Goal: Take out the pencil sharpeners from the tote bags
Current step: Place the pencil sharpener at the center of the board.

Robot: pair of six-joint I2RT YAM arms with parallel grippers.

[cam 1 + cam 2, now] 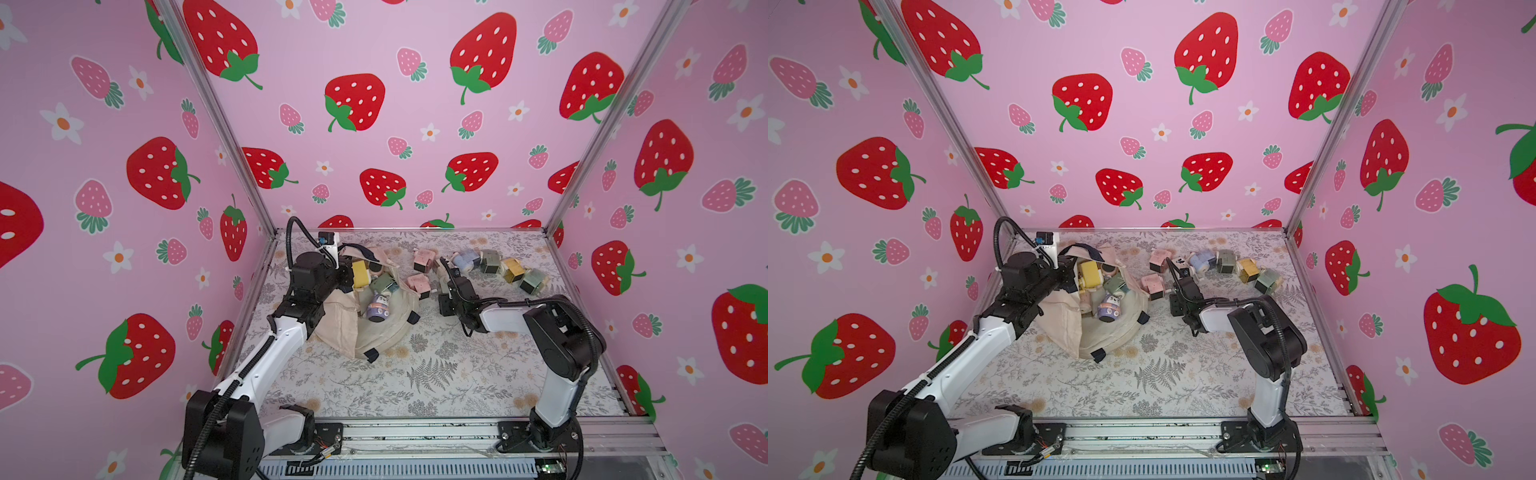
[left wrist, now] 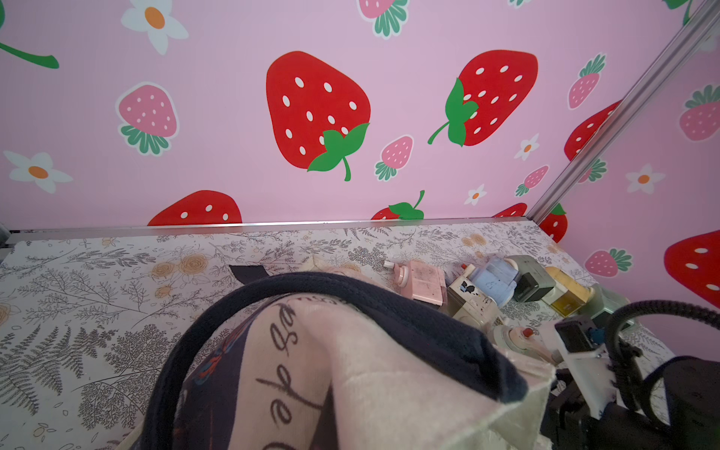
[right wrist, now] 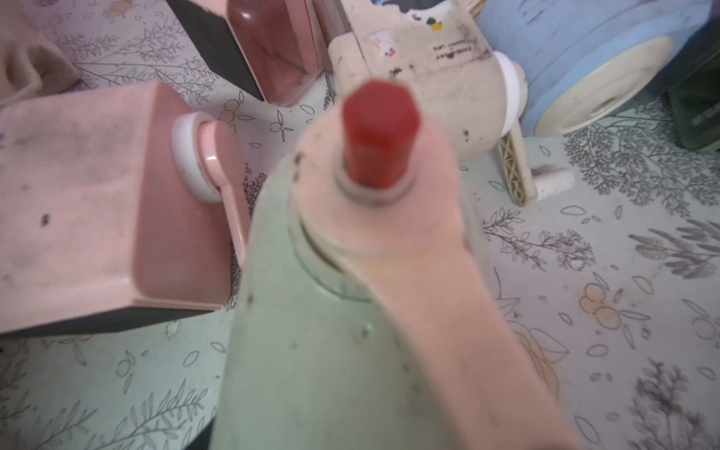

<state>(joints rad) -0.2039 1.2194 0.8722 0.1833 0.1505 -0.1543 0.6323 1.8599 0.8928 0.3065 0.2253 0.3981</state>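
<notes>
Mint sharpener (image 3: 311, 331), pink crank and red knob, was in the right gripper (image 1: 1177, 270). The jaws stood about half apart and looked closed on its body, low over the tabletop (image 1: 415, 382) at the near-left edge of the unloaded cluster. By my reading it was being brought there to join the ones already out.

The tote bag (image 1: 340, 324) lay slumped at the left of the tabletop. The left gripper (image 1: 345, 269) was pinched tight on the bag's far rim by the navy handle and held the mouth up and open, surely so the other arm could reach in.

Now the count. Four showed clearly inside the bag: a yellow sharpener (image 1: 360, 272), a pinkish sharpener with a dark base just right of it, a grey-green sharpener (image 1: 383, 284) and a purple cartoon sharpener (image 1: 377, 309). A peach-coloured shape on their left might have been a fifth; I couldn't tell.

Seven lay on the tabletop to the right of the bag:
- far pink sharpener (image 1: 424, 259)
- near pink sharpener (image 1: 417, 284)
- cream sharpener (image 2: 469, 300)
- blue sharpener (image 1: 465, 259)
- dark green sharpener (image 1: 490, 262)
- mustard sharpener (image 1: 513, 269)
- pale green sharpener (image 1: 534, 280), farthest right

With the one in the gripper, that made eight out of one bag.
</notes>
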